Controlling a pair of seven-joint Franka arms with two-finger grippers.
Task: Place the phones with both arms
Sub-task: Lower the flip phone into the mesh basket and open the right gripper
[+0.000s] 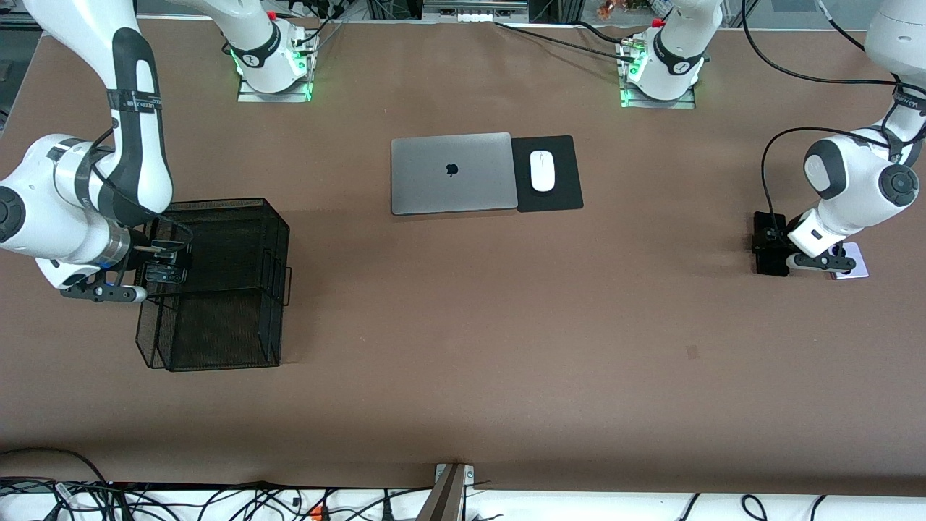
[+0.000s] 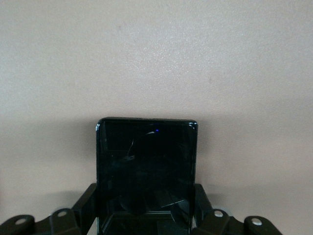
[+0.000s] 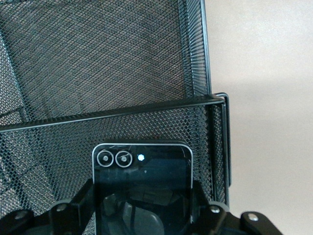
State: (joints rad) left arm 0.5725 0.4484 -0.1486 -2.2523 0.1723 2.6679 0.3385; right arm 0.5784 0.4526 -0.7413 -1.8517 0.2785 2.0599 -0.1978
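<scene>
Right gripper (image 1: 165, 269) over mesh rack (image 1: 217, 289), clamped on small black phone (image 3: 142, 183); lower squarely into a slot before releasing. Left gripper (image 1: 825, 262) closed on black phone (image 2: 146, 171), lavender phone (image 1: 852, 260) apart on gripper's other side; lift straight, avoid dragging neighbour. Laptop (image 1: 452, 172), mouse (image 1: 542, 171) farther, untouched.

Left wrist view: left claw (image 2: 146, 215) is clamped on a small squarish black phone (image 2: 146, 166), one finger (image 2: 85, 200) pressed against each side edge, both touching. Phone's glossy dark face points at the camera, showing faint scratch marks and reflections, plus a tiny blue dot near its upper edge. Corners are rounded, with a thin edge highlight along the rim. Its lower part is hidden between the claw fingers. Claw hardware with pale round screw heads (image 2: 215, 214) sits on either side. Plain pale counter (image 2: 156, 58) fills the rest, with a soft shadow band beside the phone.
</scene>
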